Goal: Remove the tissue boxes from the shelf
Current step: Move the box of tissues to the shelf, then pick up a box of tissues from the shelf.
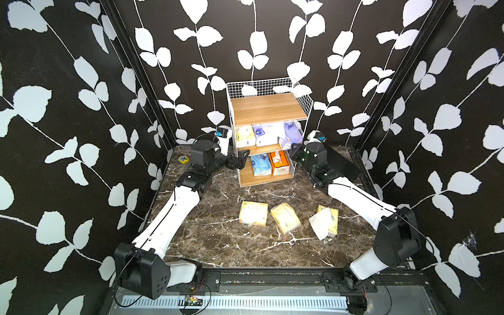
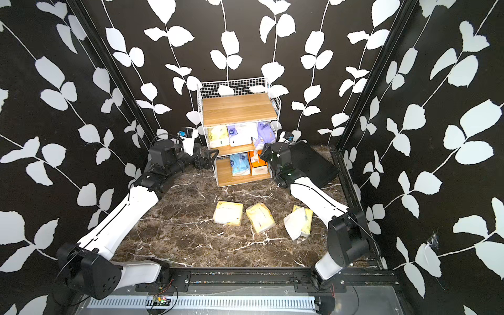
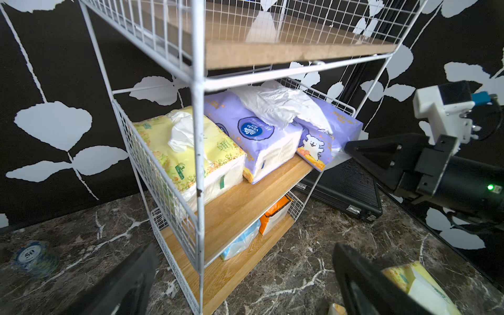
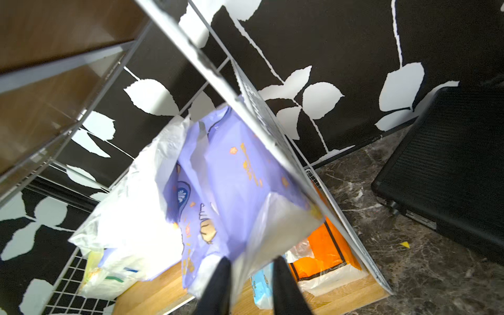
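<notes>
The shelf (image 1: 268, 109) stands at the back, its top board bare. Its middle tier holds a pale yellow pack (image 1: 245, 135), a lavender-white pack (image 1: 266, 133) and a lavender pack (image 1: 291, 133). A light blue pack (image 1: 260, 165) and the orange box (image 1: 279, 162) sit on the bottom board. My right gripper (image 4: 252, 275) is opening at the lavender pack's (image 4: 240, 174) front end, which overhangs the board. My left gripper (image 3: 245, 286) is open at the shelf's front left post, holding nothing. Three yellow packs (image 1: 285, 218) lie on the table in front.
A large flat black case (image 1: 341, 161) lies at the back right, behind the right arm. A small stack of chips (image 1: 183, 159) sits at the back left near the wall. The marble table (image 1: 218, 240) is walled on three sides.
</notes>
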`<state>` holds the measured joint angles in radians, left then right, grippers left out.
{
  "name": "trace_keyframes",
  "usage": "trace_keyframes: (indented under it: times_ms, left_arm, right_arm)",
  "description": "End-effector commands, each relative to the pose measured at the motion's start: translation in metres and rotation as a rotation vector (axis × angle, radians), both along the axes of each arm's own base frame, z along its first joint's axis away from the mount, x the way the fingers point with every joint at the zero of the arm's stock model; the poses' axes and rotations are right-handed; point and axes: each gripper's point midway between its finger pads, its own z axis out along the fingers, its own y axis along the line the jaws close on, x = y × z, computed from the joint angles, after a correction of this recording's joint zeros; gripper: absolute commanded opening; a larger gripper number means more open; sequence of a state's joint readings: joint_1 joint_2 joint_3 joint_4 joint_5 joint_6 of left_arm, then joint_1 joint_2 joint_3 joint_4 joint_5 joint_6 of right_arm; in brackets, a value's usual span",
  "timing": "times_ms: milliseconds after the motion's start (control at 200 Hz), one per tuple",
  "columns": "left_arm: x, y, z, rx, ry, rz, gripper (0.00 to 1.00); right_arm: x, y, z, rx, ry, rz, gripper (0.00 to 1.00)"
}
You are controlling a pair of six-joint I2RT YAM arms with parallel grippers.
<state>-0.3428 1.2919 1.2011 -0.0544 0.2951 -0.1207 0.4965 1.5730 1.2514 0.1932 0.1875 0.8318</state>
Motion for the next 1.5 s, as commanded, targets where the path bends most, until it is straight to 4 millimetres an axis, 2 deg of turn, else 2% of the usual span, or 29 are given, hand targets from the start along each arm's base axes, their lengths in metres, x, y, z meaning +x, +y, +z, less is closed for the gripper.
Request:
trace_keyframes:
  times_ms: [0,85,290,525,760,910,925,1045,1496]
  left_arm:
    - [-0.007,0.002,0.012,-0.003,-0.045,-0.001,0.99]
    - [-0.007,-0.001,0.015,-0.02,-0.032,-0.02,0.99]
    - [-0.008,-0.001,0.014,-0.024,-0.038,-0.022,0.99]
    - [-0.005,-0.002,0.008,-0.013,-0.025,-0.024,0.99]
    - [-0.004,-0.004,0.004,-0.02,-0.012,-0.031,0.99]
    - [-0.004,-0.007,0.002,-0.033,0.003,-0.046,0.99]
    - [-0.004,-0.008,0.002,-0.035,0.003,-0.047,0.99]
    - [-0.003,-0.009,-0.001,-0.032,0.007,-0.051,0.99]
    - [-0.004,-0.008,-0.002,-0.025,0.005,-0.051,0.99]
  right_arm:
    - [-0.008,-0.007,0.014,0.009,-0.027,-0.01,0.65]
    - [-0.015,-0.011,0.017,0.003,-0.03,-0.016,0.75]
    - [-0.029,-0.017,0.021,-0.005,-0.036,-0.001,0.86]
    - [-0.019,-0.003,0.016,0.041,-0.025,0.064,0.96]
    - [0.001,0.001,0.003,0.075,-0.029,0.031,0.96]
    - [0.008,0.009,0.017,0.121,-0.089,0.055,0.96]
    - [0.012,0.012,0.007,0.113,-0.073,0.055,0.95]
    - [0.016,0.011,0.003,0.117,-0.076,0.039,0.95]
    - [0.031,0.017,0.003,0.142,-0.106,0.029,0.91]
